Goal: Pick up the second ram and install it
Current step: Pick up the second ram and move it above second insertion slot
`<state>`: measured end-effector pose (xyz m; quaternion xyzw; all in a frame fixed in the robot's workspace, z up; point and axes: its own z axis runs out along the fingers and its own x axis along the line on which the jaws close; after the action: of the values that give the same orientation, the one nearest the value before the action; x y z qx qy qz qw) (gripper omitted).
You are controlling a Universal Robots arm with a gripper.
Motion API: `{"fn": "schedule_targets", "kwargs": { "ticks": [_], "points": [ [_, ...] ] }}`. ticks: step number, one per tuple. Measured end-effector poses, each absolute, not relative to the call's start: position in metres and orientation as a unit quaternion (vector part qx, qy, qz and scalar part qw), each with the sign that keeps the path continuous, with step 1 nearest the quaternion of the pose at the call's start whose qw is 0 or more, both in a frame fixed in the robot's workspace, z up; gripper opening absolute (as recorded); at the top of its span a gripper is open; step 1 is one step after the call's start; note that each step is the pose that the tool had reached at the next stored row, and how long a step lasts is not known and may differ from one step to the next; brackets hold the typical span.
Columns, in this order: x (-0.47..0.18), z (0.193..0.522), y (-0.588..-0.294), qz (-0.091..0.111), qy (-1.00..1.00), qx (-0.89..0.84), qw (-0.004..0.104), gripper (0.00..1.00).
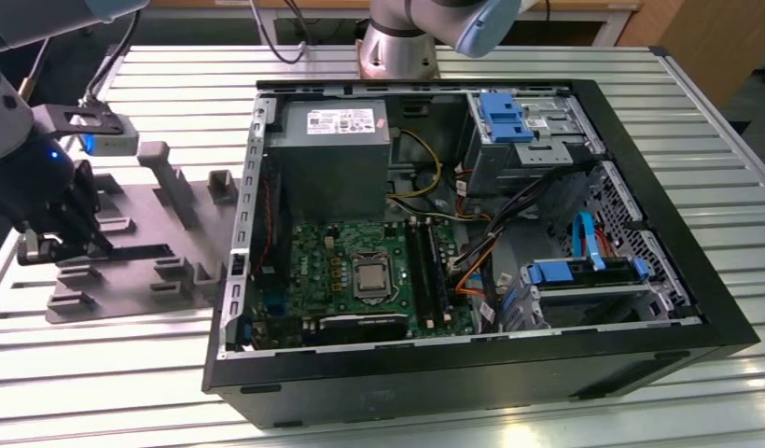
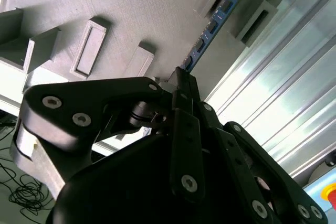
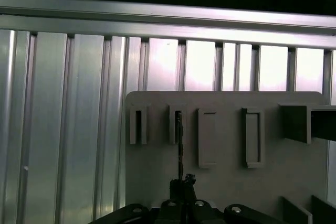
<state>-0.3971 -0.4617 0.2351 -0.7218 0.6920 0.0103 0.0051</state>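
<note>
The second ram [image 2: 212,24] is held on edge above the grey fixture plate [image 2: 131,9], a thin blue-green board with its far end near two holder blocks. In the first wrist view the ram [image 3: 179,145] is a thin dark line running from a slot holder [image 3: 176,124] down to my fingertips. My gripper [image 2: 181,74] has its black fingers shut on the ram's near end. In the exterior view my gripper [image 1: 34,247] sits low over the fixture plate [image 1: 133,266], at the exterior view's left of the open computer case [image 1: 482,373].
The green motherboard [image 1: 333,271] lies inside the case, with long black slots [image 1: 429,271] beside the processor socket [image 1: 371,275]. A power supply [image 1: 326,154], drive cages [image 1: 526,117] and loose cables [image 1: 476,261] crowd the case. Ribbed aluminium table [image 1: 84,373] surrounds everything.
</note>
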Motion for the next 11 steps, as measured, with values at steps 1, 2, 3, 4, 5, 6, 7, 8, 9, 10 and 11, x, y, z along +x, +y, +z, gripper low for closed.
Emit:
{"fn": "schedule_targets", "kwargs": {
  "ticks": [1,2,3,4,5,6,7,8,9,10,11],
  "points": [
    [-0.397,0.237,-0.462,0.01,0.692,-0.722,0.005,0.12],
    [-0.397,0.238,-0.462,0.01,0.692,-0.722,0.005,0.12],
    [-0.397,0.24,-0.462,0.01,0.692,-0.722,0.005,0.12],
    [-0.397,0.242,-0.462,0.01,0.692,-0.722,0.005,0.12],
    [-0.397,0.243,-0.462,0.01,0.692,-0.722,0.005,0.12],
    [-0.397,0.247,-0.462,0.01,0.692,-0.722,0.005,0.12],
    [-0.397,0.248,-0.462,0.01,0.692,-0.722,0.005,0.12],
    [-0.397,0.25,-0.462,0.01,0.692,-0.722,0.005,0.12],
    [-0.397,0.252,-0.462,0.01,0.692,-0.722,0.005,0.12],
    [-0.397,0.253,-0.462,0.01,0.692,-0.722,0.005,0.12],
    [-0.397,0.255,-0.462,0.01,0.692,-0.722,0.005,0.12]
  ]
}}
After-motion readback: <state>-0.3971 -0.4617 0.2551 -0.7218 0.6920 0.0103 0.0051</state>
